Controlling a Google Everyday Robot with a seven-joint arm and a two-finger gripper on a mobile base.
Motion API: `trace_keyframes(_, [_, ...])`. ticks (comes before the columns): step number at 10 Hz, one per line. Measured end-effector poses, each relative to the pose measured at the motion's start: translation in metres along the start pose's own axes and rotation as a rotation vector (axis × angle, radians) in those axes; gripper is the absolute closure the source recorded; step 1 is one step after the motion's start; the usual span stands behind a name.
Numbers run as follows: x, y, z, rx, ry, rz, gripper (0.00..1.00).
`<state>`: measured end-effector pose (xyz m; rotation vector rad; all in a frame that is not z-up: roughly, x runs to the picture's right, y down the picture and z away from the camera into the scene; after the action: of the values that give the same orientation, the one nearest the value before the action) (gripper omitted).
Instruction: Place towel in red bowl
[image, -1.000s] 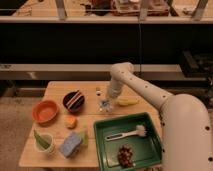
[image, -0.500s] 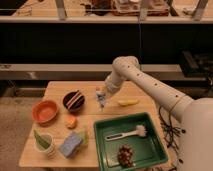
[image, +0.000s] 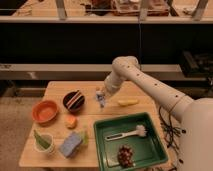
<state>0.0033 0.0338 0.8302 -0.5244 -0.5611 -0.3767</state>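
The red bowl (image: 45, 111) stands empty at the table's left side. A blue-grey sponge (image: 71, 144) with a green edge lies near the front left, beside a white cup (image: 44, 142). My gripper (image: 101, 98) hangs low over the middle of the table, between a dark striped bowl (image: 74, 100) and a yellow banana (image: 128, 102). It is well to the right of the red bowl and behind the sponge. The arm (image: 145, 80) reaches in from the right.
A green tray (image: 151, 125) at the front right holds a white brush (image: 127, 134) and a dark bunch of fruit (image: 125, 155). A small orange fruit (image: 71, 121) lies between the bowls and the sponge. The cup holds a green item. Shelving runs behind the table.
My body has drawn back to the right and the upper arm has risen a little. The gripper has stayed at about the same spot over the table's middle.
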Motion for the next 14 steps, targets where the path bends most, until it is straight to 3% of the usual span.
trace_keyframes(6, [0.0,0.0,0.001,-0.001,0.003,0.0,0.94])
trace_keyframes(8, [-0.006,-0.004,0.002,0.01,0.029,-0.001,0.94])
trace_keyframes(11, [-0.044,-0.035,0.008,0.111,0.05,-0.006,0.94])
trace_keyframes(14, [-0.104,-0.081,0.028,0.2,0.033,-0.019,0.94])
